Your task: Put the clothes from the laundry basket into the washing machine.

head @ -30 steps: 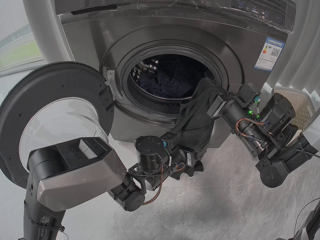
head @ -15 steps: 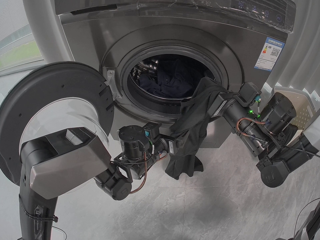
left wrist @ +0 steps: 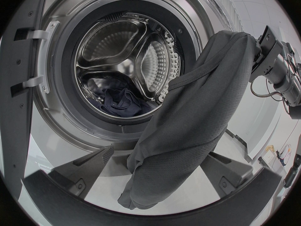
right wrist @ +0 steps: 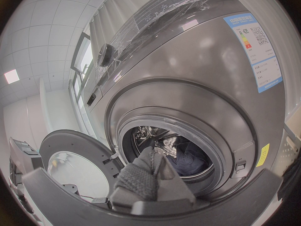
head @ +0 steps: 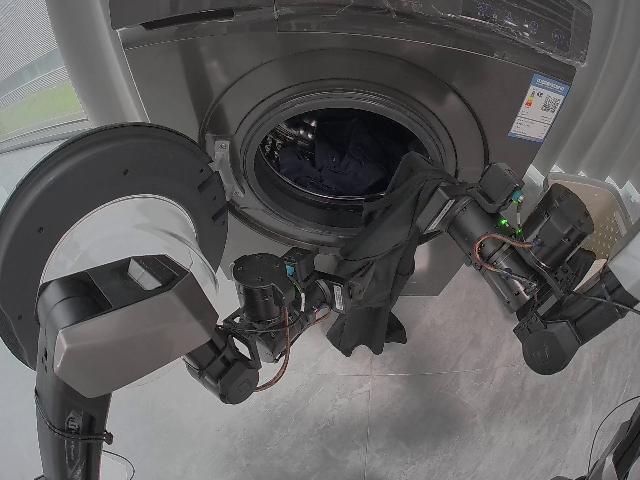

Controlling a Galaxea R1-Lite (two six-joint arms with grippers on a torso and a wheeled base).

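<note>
Left gripper (left wrist: 160, 156) sits low in front of the washing machine (head: 200, 68), fingers spread wide either side of the dark grey garment (head: 387, 248)'s hanging tail without pinching it, likely placed to gather slack. Right gripper (right wrist: 152, 185) clamps the garment's top at the machine mouth's right rim, high enough to feed in. Navy clothes (head: 333, 158) lie inside the drum. Laundry basket (head: 603, 215) stands right of the machine.

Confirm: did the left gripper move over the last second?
Yes. The left gripper slid to the robot's left, toward the round open door of the grey washing machine, away from the hanging dark grey mesh garment.
</note>
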